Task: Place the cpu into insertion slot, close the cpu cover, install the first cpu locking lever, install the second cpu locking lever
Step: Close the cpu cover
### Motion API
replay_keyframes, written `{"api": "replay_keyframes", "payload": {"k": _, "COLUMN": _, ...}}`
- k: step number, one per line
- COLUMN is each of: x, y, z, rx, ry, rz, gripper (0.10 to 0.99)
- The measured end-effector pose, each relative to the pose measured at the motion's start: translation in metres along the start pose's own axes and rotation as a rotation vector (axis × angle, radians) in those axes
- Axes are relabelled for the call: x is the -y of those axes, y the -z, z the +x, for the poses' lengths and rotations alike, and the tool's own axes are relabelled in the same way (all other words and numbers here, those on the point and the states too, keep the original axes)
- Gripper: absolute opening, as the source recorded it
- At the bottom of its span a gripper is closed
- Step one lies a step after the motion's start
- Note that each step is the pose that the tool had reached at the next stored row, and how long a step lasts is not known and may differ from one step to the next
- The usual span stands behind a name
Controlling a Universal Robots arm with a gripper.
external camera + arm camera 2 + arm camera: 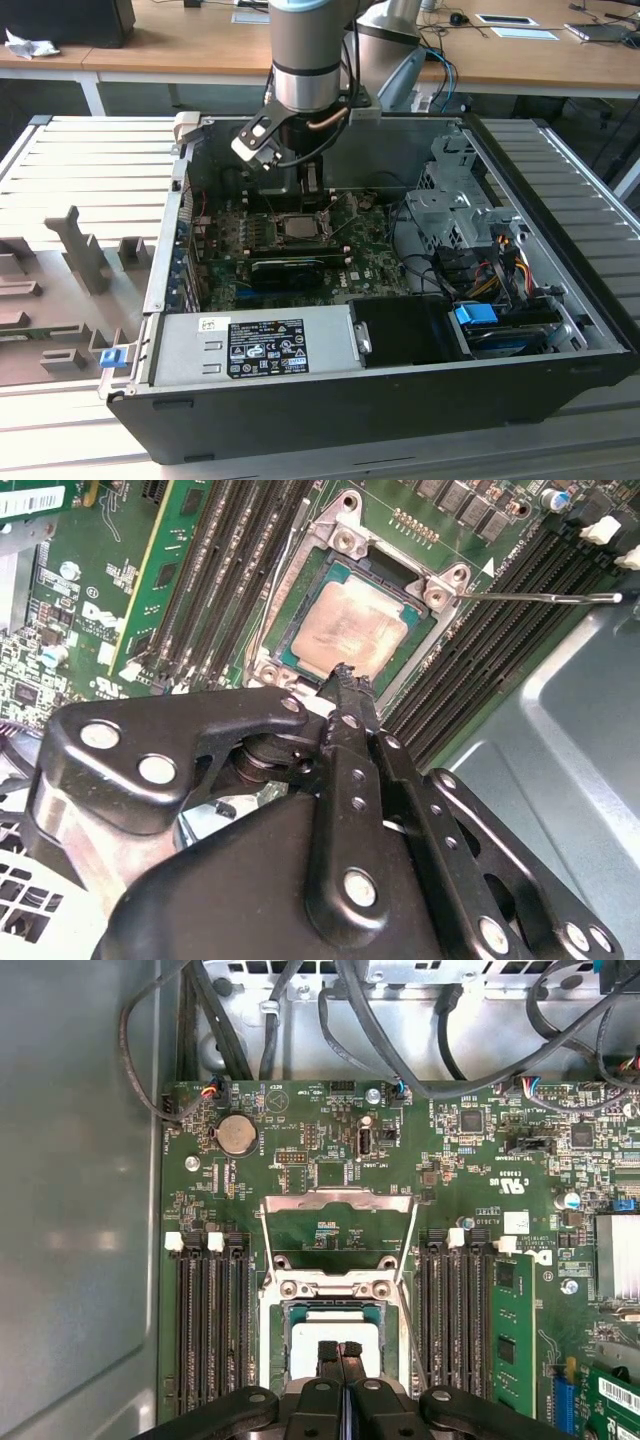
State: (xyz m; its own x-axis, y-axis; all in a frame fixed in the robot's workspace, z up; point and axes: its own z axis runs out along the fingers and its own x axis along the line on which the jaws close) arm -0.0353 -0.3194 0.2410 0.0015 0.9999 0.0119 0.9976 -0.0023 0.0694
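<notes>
The gripper [310, 190] is seen in the exterior view inside an open computer case [400, 400], held low over the green motherboard [372, 262]. The cpu [297, 226] is seen lying flat in the insertion slot [276, 222], close beneath the gripper. A long black card [290, 268] is mounted just beside the slot, on the side toward the power supply [255, 345].

In the second wrist view, the gripper [345, 675] is shown clenched, its two fingertips pressed together with nothing between them. The tips are placed at the edge of the cpu [350, 625]; whether they touch it cannot be told. The cpu is seated squarely in the insertion slot [288, 630], its silvery top fully uncovered. A thin metal locking lever [530, 597] is seen sticking out sideways over the black memory slots [500, 630].

In the first wrist view, the gripper [340, 1348] is again seen closed, with its tips over the cpu [303, 1350]. The grey rim of the insertion slot [335, 1288] is visible beyond the chip. The cpu cover [335, 1201] is swung open, away from the slot, and green board is seen through its window. A coin battery [237, 1133] and dark cables [400, 1030] are seen further off.
</notes>
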Motion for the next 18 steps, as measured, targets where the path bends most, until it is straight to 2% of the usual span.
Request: {"api": "replay_keyframes", "payload": {"k": 18, "x": -0.0005, "y": 0.0075, "z": 0.0003, "rx": 0.0025, "ry": 0.000, "rz": 0.000, "gripper": 0.106}}
